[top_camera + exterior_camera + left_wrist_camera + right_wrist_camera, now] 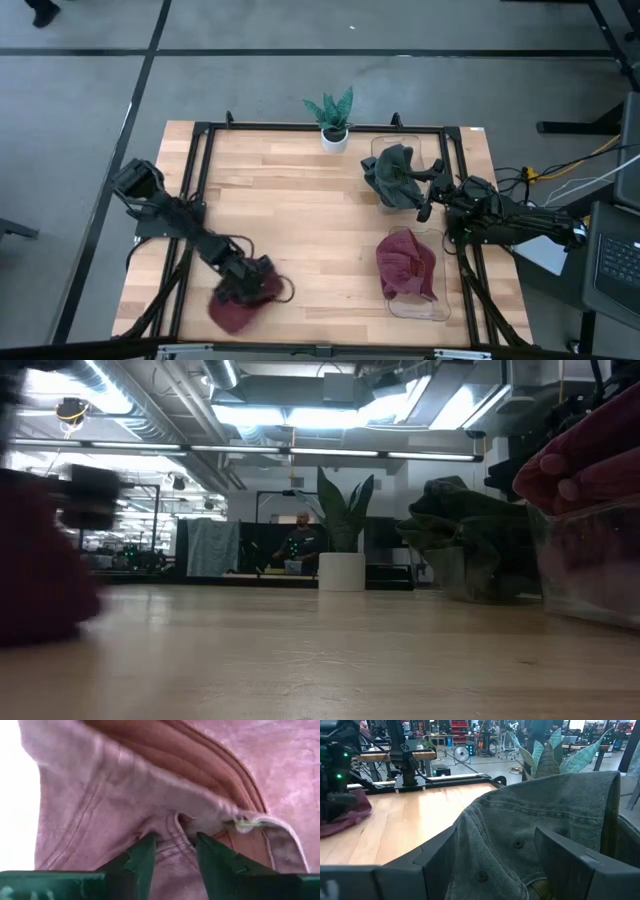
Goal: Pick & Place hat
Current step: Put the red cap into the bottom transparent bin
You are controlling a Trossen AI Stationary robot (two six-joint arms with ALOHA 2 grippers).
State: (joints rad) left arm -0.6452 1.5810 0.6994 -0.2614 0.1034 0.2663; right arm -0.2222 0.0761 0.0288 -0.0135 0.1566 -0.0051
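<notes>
A wooden table framed by black rails carries two dark arms, one at each side. At its near left corner a dark red hat lies crumpled at the table edge, and the left gripper sits right on its far side, fingers part open around a fold of the hat's fabric, as the left wrist view shows. The hat spreads from the gripper toward the near edge of the table, with no clear long axis in its bunched state.

At the right, two clear bins stand one behind the other. The near bin already holds a second red hat; the far one holds a green-grey hat. The right gripper hovers open just right of the green-grey hat, jaws wide on either side of the cloth without pinching it. The left arm is plainly nearer the loose hat, which lies well apart from both bins, so the carry would run rightward across the table. A small potted plant stands at the far edge.
</notes>
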